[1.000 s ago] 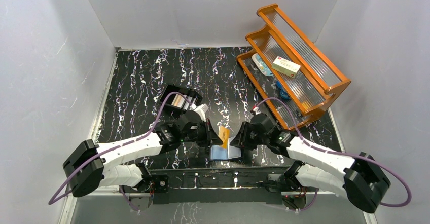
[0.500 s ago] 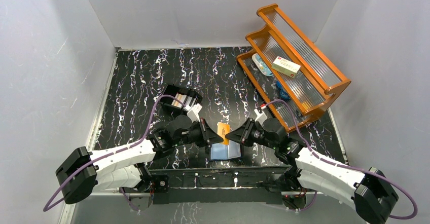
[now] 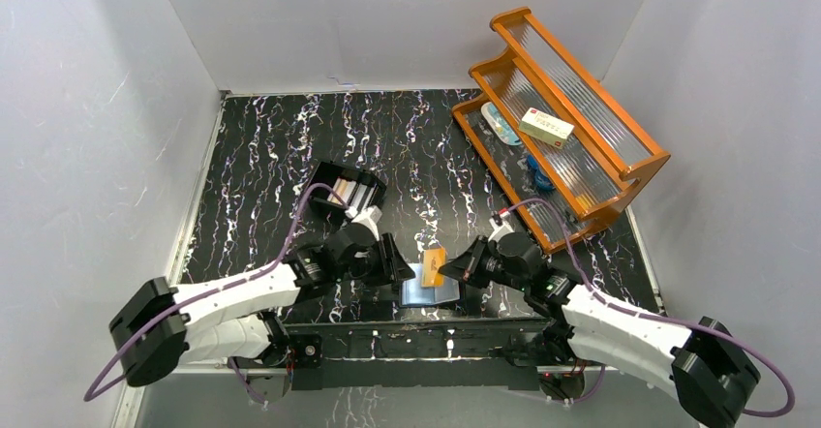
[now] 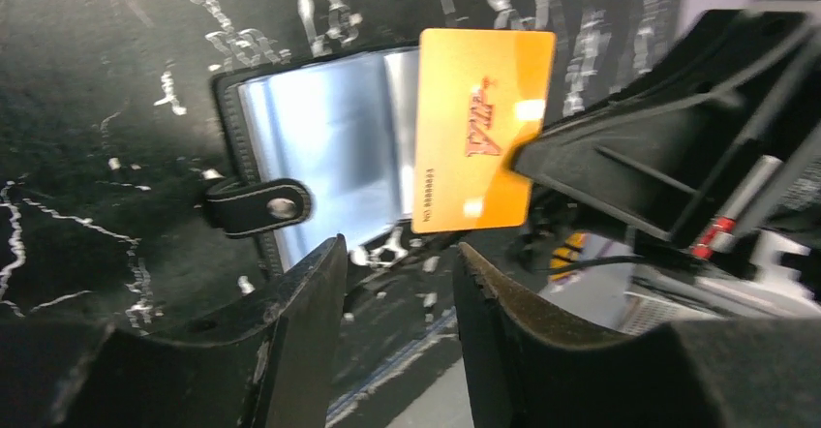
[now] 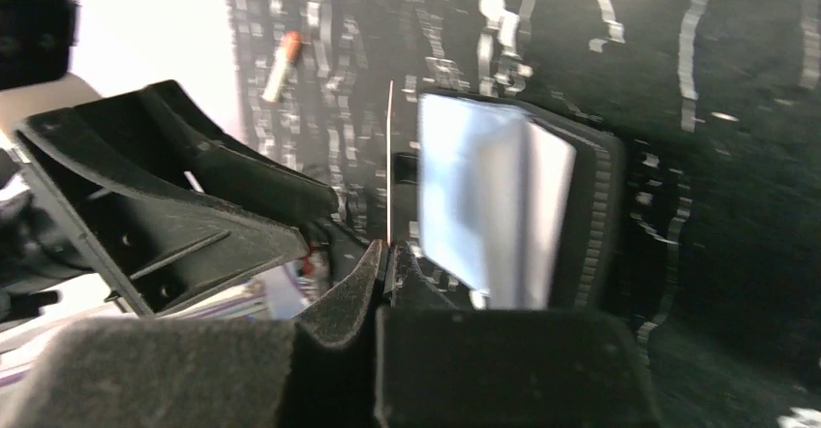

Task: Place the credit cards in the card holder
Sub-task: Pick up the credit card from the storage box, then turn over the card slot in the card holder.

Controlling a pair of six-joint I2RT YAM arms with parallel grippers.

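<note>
An orange credit card (image 3: 434, 259) is pinched by its edge in my right gripper (image 3: 449, 269), which is shut on it, and it hangs just above the open card holder (image 3: 429, 293). The card holder is black with blue lining and a snap tab (image 4: 259, 205), and lies flat at the table's near edge. In the left wrist view the card (image 4: 484, 128) overlaps the holder's right part (image 4: 319, 147). In the right wrist view the card is an edge-on line (image 5: 389, 157) rising from the shut gripper (image 5: 385, 252), left of the holder (image 5: 503, 196). My left gripper (image 3: 395, 261) is open and empty, just left of the card.
A rigid black box (image 3: 347, 188) with more cards stands behind the left arm. An orange wooden rack (image 3: 571, 128) at the back right holds a cream-and-red carton (image 3: 547, 128) and small items. White walls enclose the table.
The orange card has moved slightly right and down toward the holder, held by the right gripper. The left gripper now stands apart from the card, to its left.
</note>
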